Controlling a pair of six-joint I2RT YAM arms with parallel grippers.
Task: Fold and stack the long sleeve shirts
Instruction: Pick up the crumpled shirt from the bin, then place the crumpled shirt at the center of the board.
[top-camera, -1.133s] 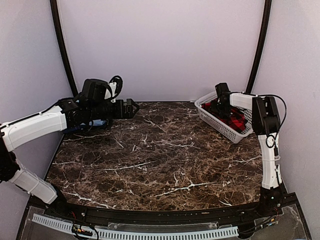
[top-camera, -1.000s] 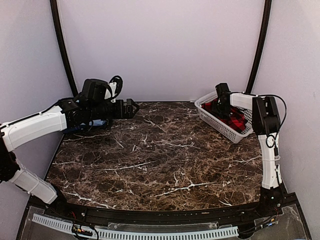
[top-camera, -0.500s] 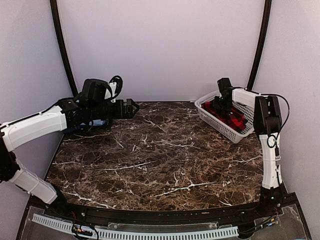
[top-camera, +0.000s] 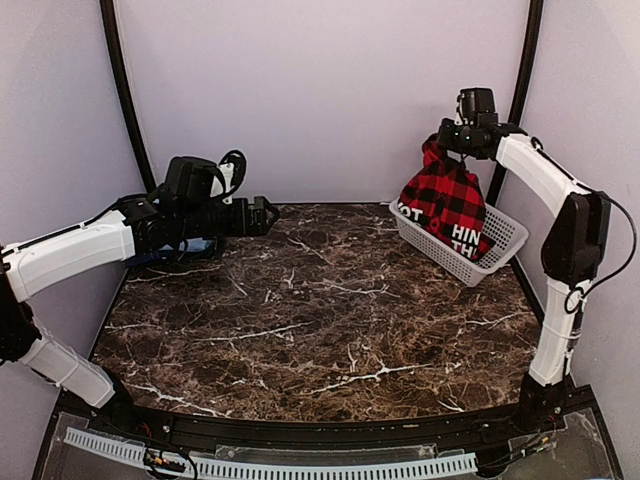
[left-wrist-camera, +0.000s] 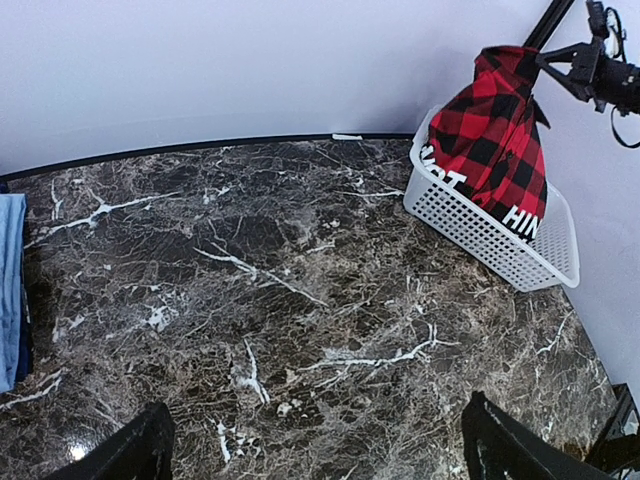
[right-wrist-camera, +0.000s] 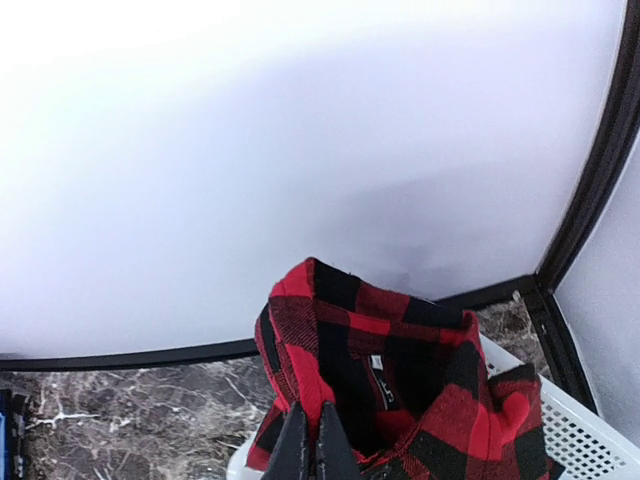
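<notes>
Even, bright lighting; wall (right-wrist-camera: 150, 60) blown out in right wrist view (upper left); table (left-wrist-camera: 300, 260) glossy, small glare.

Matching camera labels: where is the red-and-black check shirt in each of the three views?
Top external: the red-and-black check shirt is at upper right, hanging from the shut right tool, with its lower part in the white mesh basket.
Left wrist: upper right, draped down into the basket.
Right wrist: bottom centre, bunched at the tool's tips.
Shared landmark: the white mesh basket, at lower right in the right wrist view.
</notes>
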